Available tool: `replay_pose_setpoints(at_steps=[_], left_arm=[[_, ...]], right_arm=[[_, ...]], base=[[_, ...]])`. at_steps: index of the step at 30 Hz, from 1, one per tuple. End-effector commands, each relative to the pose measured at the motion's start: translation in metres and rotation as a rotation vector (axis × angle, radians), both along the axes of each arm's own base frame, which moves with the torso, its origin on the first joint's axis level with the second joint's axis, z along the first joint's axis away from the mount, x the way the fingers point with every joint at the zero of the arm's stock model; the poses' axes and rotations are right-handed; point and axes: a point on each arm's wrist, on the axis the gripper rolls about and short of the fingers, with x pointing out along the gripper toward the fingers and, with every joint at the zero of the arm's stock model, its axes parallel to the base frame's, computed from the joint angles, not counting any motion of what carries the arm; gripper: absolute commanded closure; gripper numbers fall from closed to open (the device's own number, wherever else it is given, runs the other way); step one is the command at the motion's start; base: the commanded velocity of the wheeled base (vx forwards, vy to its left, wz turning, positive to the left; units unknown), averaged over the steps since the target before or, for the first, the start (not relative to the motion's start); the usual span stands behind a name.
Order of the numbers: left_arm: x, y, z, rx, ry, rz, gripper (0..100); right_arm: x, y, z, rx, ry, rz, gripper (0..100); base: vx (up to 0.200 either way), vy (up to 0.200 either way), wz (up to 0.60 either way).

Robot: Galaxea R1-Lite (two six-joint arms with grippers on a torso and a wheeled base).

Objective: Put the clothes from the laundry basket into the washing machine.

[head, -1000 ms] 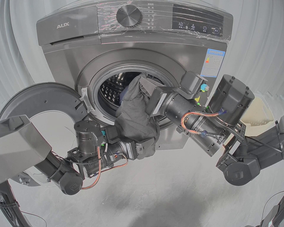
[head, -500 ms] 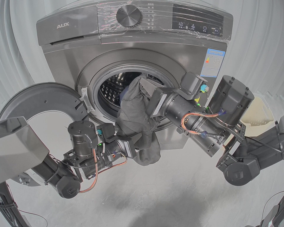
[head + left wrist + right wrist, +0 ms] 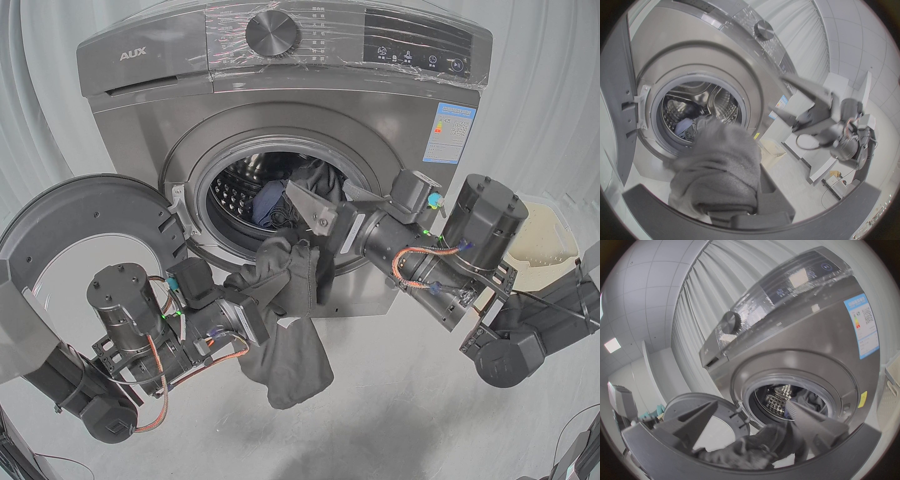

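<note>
A dark grey garment (image 3: pixel 290 312) hangs from my left gripper (image 3: pixel 274 292), which is shut on it below the drum opening (image 3: pixel 250 181) of the washing machine (image 3: pixel 281 81). Its lower end dangles toward the floor. In the left wrist view the garment (image 3: pixel 718 168) is bunched over the gripper (image 3: pixel 740 206). My right gripper (image 3: pixel 328 195) is open at the right side of the drum's mouth, with nothing between its fingers (image 3: pixel 815 424). A blue item (image 3: pixel 272 200) and dark clothes (image 3: pixel 322 178) lie inside the drum. The cream laundry basket (image 3: pixel 544 244) stands right of the machine.
The round door (image 3: pixel 81 212) is swung open to the left, close to my left arm. Bare grey floor (image 3: pixel 375 406) lies in front of the machine. Pale curtains (image 3: pixel 550 94) hang behind.
My right gripper has let go of the garment and now stands open. My left arm has moved up, taking over the garment from my right gripper.
</note>
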Motion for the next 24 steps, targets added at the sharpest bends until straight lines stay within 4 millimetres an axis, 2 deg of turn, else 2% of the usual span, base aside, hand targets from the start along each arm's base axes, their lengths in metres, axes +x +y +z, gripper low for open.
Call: replay_pose_setpoints(at_steps=[1, 6, 10, 11, 12, 16, 24], left_arm=[[-0.006, 0.005, 0.014, -0.046, -0.053, -0.001, 100], [-0.004, 0.005, 0.017, -0.067, -0.082, 0.003, 100], [-0.004, 0.006, 0.018, -0.086, -0.091, 0.005, 100], [-0.004, 0.006, 0.018, -0.086, -0.091, 0.005, 100], [-0.005, 0.007, 0.018, -0.093, -0.092, 0.005, 100], [-0.007, 0.008, 0.022, -0.111, -0.106, 0.001, 100], [-0.008, 0.006, 0.024, -0.119, -0.112, -0.034, 100]], right_arm=[[0.003, -0.019, -0.015, -0.055, 0.044, -0.045, 0], [0.000, -0.033, -0.023, -0.098, 0.073, -0.064, 0], [-0.009, -0.049, -0.048, -0.186, 0.140, -0.052, 0], [-0.009, -0.049, -0.048, -0.186, 0.140, -0.052, 0], [-0.013, -0.054, -0.059, -0.224, 0.164, -0.034, 0], [-0.018, -0.058, -0.074, -0.270, 0.198, -0.019, 0], [-0.015, -0.056, -0.082, -0.290, 0.221, -0.008, 0]], base=[[0.000, 0.000, 0.00], [0.000, 0.000, 0.00], [0.000, 0.000, 0.00], [0.000, 0.000, 0.00], [0.000, 0.000, 0.00], [0.000, 0.000, 0.00], [0.000, 0.000, 0.00]])
